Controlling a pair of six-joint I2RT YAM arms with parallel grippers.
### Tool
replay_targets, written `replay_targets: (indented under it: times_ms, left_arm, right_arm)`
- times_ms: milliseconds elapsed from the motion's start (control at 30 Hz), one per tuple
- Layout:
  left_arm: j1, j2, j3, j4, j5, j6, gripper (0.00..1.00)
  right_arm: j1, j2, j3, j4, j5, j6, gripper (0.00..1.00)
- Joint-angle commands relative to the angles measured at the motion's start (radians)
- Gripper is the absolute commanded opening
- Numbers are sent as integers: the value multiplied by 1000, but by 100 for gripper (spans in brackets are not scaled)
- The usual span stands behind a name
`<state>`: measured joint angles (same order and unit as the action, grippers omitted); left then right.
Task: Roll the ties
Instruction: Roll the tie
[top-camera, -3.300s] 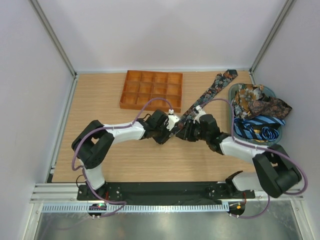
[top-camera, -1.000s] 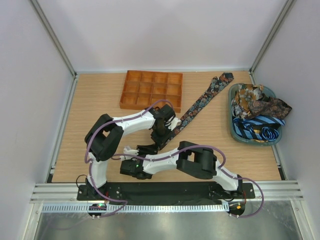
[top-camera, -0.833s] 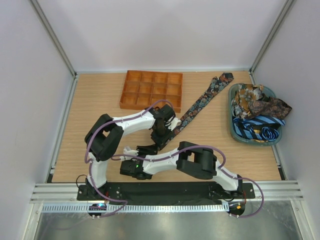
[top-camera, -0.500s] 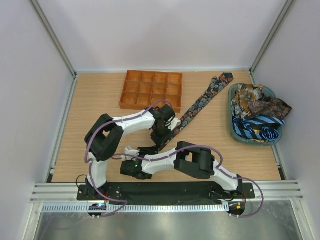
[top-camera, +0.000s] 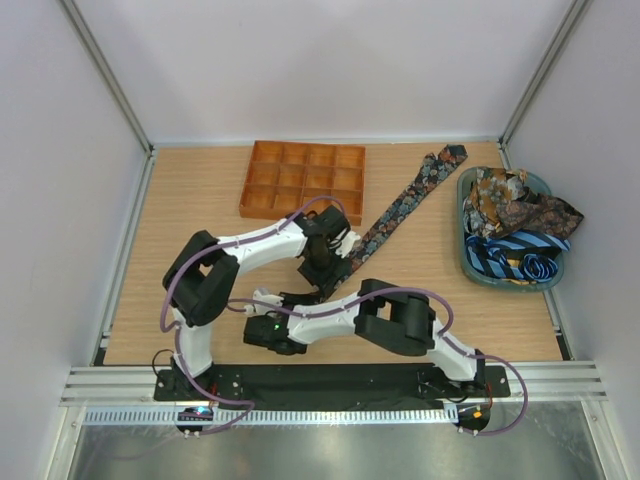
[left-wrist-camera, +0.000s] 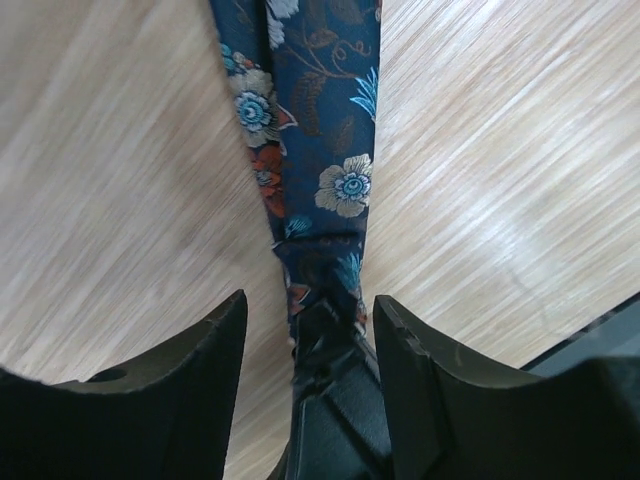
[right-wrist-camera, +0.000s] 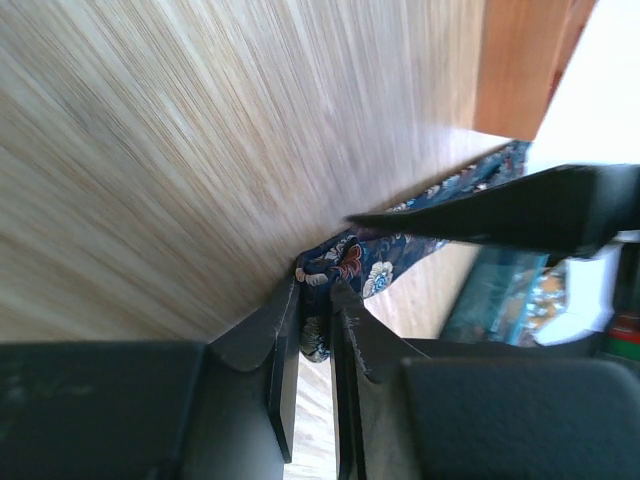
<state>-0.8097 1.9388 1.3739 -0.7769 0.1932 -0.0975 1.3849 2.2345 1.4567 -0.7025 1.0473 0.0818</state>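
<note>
Right wrist view: pinching tie (right-wrist-camera: 365, 275) tip in right jaws, left jaws open astride; rolling barely begun, basket (top-camera: 463, 250) ties (top-camera: 515, 215) pending.

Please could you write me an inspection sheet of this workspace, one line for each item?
Surface: wooden table, no spill seen.
Job's things: one floral tie lies stretched diagonally on the table; more ties heaped in the teal basket.
Clutter: orange gridded tray, compartments look empty.
Grippers: right gripper shut on the tie's near end; left gripper open, straddling that end.
Cables: purple cables run along both arms.
Surroundings: white walls, metal frame posts.
</note>
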Motion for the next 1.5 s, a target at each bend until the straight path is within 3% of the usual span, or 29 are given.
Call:
replay_targets:
  times_ms: [0, 367, 633, 833, 1033, 1167, 1300, 1467]
  left_arm:
    - [3, -92, 54, 7, -24, 4, 55]
    - [29, -211, 93, 160, -138, -28, 60]
    - [119, -461, -177, 424, -186, -114, 63]
    - [175, -644, -346, 559, -304, -177, 67]
    - [191, -808, -470, 669, -458, -243, 80]
    - [193, -879, -547, 689, -567, -303, 100]
    - [195, -920, -610, 714, -649, -363, 100]
    - [195, -994, -732, 847, -638, -413, 100]
  right_arm:
    - [-4, -98, -28, 66, -89, 38, 16]
    - [-6, -208, -87, 164, -213, 47, 15]
    - [-52, -355, -205, 293, -395, 68, 15]
    - [-132, -464, -327, 429, -614, 98, 15]
    - [-253, -562, -465, 577, -881, 137, 16]
    - [-326, -605, -515, 632, -1026, 168, 16]
    - [-404, -625, -548, 666, -1179, 196, 16]
    - [-478, -639, -575, 696, -1293, 225, 16]
